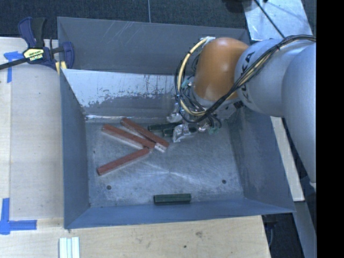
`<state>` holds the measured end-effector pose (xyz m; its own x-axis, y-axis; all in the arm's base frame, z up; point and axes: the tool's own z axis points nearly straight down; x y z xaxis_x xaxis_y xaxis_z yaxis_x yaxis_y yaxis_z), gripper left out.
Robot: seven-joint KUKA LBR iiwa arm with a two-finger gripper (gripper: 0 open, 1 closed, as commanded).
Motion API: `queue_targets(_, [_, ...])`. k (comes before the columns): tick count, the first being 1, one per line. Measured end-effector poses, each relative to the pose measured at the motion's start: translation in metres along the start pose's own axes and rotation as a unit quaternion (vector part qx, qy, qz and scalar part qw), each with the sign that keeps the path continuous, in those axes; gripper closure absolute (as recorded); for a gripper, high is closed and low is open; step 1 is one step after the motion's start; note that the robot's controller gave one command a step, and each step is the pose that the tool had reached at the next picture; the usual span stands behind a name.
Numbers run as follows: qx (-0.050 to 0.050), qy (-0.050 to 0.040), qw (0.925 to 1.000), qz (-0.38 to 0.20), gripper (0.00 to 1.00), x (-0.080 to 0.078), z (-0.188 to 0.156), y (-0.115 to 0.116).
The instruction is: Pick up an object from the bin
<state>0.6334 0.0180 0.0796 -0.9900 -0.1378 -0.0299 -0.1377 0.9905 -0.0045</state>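
1. The gripper [180, 130] hangs low inside the bin [75, 144]; whether it is released or clenched cannot be told.
2. Reddish-brown sticks [129, 136] lie just to its left, flat on the floor.
3. A dark bar [172, 198] lies well apart from it.
4. Nothing looks lifted, so the pick seems still to be done.

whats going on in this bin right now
A robot arm reaches into the grey metal bin from the right. Its gripper is down near the floor towards the back wall, right beside the end of a few crossed reddish-brown sticks. A small dark bar lies alone by the front wall. Whether the gripper has hold of anything cannot be told from here.
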Motion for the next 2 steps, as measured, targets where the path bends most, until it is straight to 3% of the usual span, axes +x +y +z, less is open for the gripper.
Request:
queue_targets(1, [0.0, 0.0, 1.0, 0.0, 1.0, 0.0, 0.0, 0.0])
queue_targets(2, [-0.002, 0.0132, 0.9998, 0.017, 1.0, 0.008, -0.149, 0.012])
